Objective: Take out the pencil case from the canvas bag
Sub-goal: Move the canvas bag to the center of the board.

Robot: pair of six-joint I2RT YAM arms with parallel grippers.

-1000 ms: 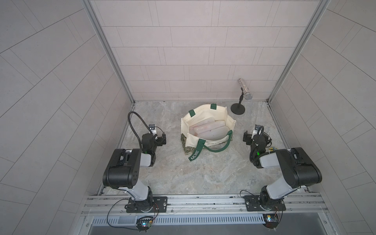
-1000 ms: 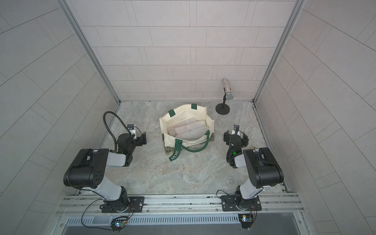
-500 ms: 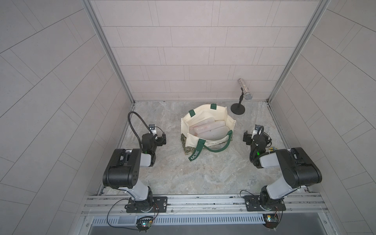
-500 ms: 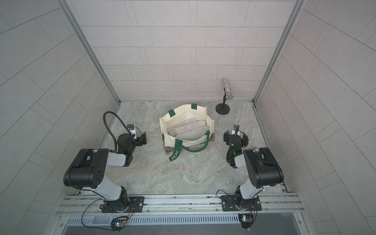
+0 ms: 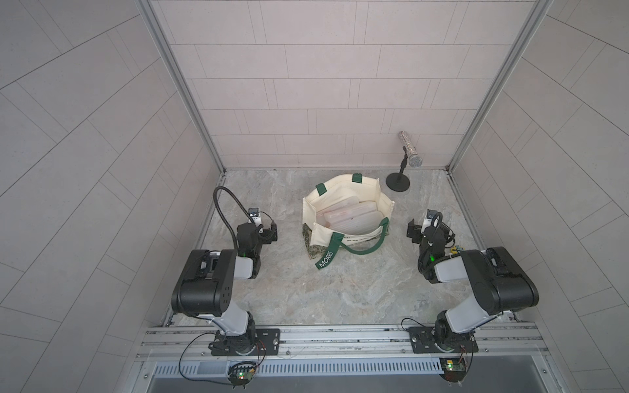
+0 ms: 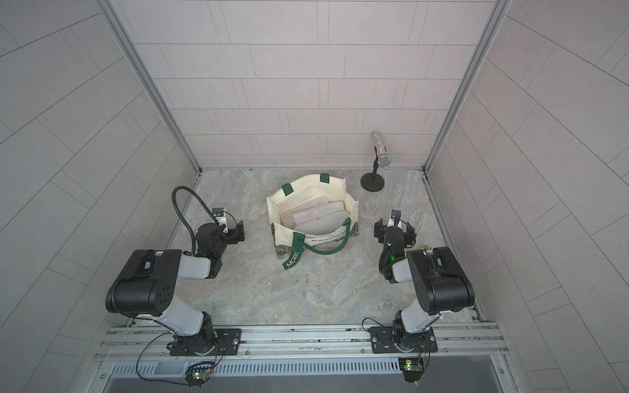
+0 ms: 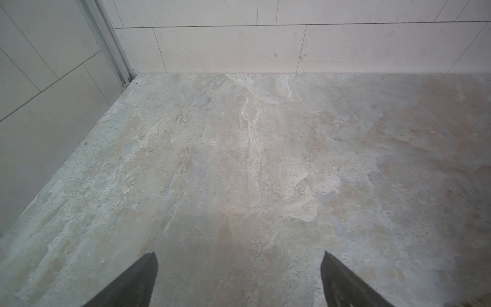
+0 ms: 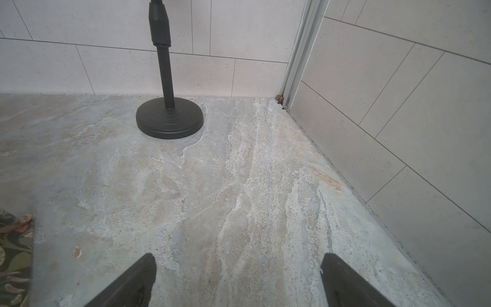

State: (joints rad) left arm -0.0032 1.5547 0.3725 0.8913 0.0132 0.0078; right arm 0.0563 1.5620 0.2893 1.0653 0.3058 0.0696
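Note:
The cream canvas bag (image 5: pixel 340 187) (image 6: pixel 311 187) stands open mid-table, with green handles and a "MORRIS" strap (image 5: pixel 326 260) hanging over its front. Inside lies the pencil case (image 5: pixel 347 217) (image 6: pixel 315 219), seen as pale translucent flat cases stacked together. My left gripper (image 5: pixel 259 227) (image 6: pixel 227 228) rests low to the bag's left, apart from it. In the left wrist view it (image 7: pixel 239 265) is open over bare stone. My right gripper (image 5: pixel 427 227) (image 6: pixel 394 228) (image 8: pixel 237 263) sits to the bag's right, open and empty. The bag's leafy base band (image 8: pixel 13 252) shows at the edge of the right wrist view.
A microphone (image 5: pixel 410 149) on a black round-based stand (image 5: pixel 397 182) (image 6: pixel 372 182) (image 8: pixel 170 117) stands at the back right, behind the right gripper. Tiled walls close the table on three sides. An aluminium rail (image 5: pixel 340 335) carries both arm bases along the front.

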